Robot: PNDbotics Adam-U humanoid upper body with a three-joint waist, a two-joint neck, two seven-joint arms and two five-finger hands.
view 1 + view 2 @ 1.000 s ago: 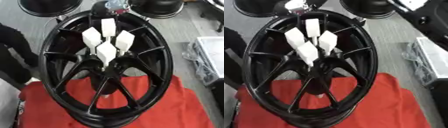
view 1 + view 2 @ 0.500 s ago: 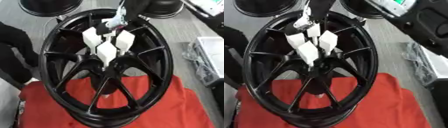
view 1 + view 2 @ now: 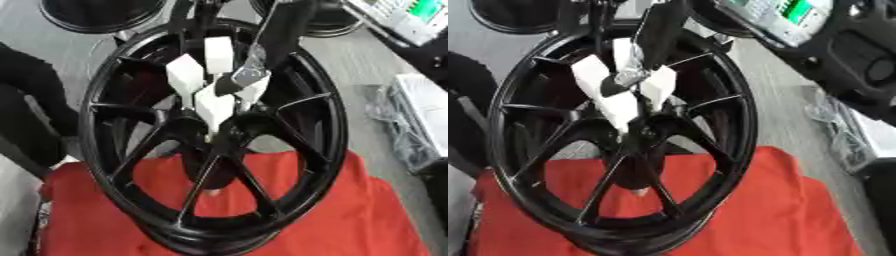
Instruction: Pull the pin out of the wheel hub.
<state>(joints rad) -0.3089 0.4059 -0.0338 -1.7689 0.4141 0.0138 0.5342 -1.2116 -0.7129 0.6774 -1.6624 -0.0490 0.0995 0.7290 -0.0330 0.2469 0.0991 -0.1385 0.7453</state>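
Observation:
A large black spoked wheel [image 3: 325, 125] lies tilted on a red cloth [image 3: 350, 215]. From its hub [image 3: 226, 134] a cluster of white cube-shaped pieces [image 3: 213, 104] sticks up; I take this for the pin. My right hand [image 3: 248, 75], grey and silver on a black arm, comes down from the top and reaches in among the white pieces. Blur hides how the hand stands around them. The left hand shows in neither view.
Two more black wheels [image 3: 96, 12] lie at the far edge. My right forearm, with green-lit electronics, is at the upper right. A grey tray with plastic wrap [image 3: 411, 120] is at the right. A dark shape [image 3: 31, 110] fills the left edge.
My right arm has come down from the top edge until the hand reaches the white pieces at the hub. The wheel and the white pieces stay in place.

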